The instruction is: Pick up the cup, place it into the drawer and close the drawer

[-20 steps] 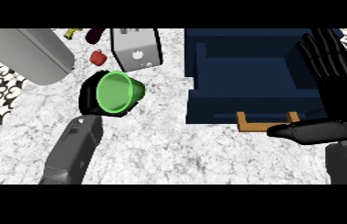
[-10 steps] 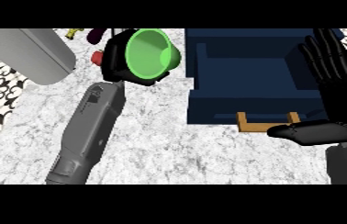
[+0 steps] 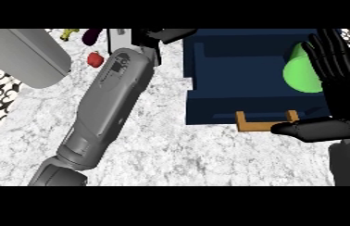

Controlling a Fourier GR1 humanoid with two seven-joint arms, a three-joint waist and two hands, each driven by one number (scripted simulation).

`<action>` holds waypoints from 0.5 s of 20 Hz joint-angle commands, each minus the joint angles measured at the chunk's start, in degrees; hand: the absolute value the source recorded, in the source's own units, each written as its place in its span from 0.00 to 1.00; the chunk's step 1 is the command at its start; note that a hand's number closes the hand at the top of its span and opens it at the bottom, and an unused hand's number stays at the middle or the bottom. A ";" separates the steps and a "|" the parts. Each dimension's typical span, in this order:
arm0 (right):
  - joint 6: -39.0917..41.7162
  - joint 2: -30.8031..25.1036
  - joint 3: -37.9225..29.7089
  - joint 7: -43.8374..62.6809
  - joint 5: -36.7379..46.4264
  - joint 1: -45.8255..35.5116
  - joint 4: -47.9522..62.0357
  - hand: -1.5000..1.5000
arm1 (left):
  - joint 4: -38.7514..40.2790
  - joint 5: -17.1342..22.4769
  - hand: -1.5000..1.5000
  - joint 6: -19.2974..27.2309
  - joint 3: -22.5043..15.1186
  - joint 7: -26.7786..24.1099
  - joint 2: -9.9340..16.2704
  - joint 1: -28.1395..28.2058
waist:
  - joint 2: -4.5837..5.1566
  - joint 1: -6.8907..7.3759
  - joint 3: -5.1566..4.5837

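cup [image 3: 301, 74] seemingly inside open drawer [image 3: 232, 77], behind right hand [image 3: 333, 67].

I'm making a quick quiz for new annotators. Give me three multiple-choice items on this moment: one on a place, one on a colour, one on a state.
1. Where is the cup?
A. on the counter by the left forearm
B. at the drawer's right side, partly behind the right hand
C. beside the red item

2. What colour is the drawer's handle?
A. tan
B. white
C. green

3. The drawer is:
A. shut
B. open
C. lifted off the counter

Answers:
1 B: the green cup shows over the drawer, partly behind the right hand.
2 A: the handle is tan.
3 B: the drawer's blue inside shows.
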 commanded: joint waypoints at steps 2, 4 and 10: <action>1.05 -0.98 0.02 4.19 -2.56 -1.65 -2.67 0.00 | 8.57 2.94 1.00 5.55 -4.55 6.42 -0.12 -8.10 | 0.21 -1.52 -0.02; 1.17 0.06 -0.39 -1.12 -2.03 -2.16 0.94 0.00 | 14.36 3.47 1.00 8.92 -5.47 6.34 -0.12 -11.86 | 0.76 -2.52 0.05; 2.33 -0.66 0.11 -1.20 -1.96 -3.28 2.44 0.00 | 23.05 7.15 1.00 11.03 -11.76 7.32 -0.12 -14.62 | 1.24 -4.57 0.09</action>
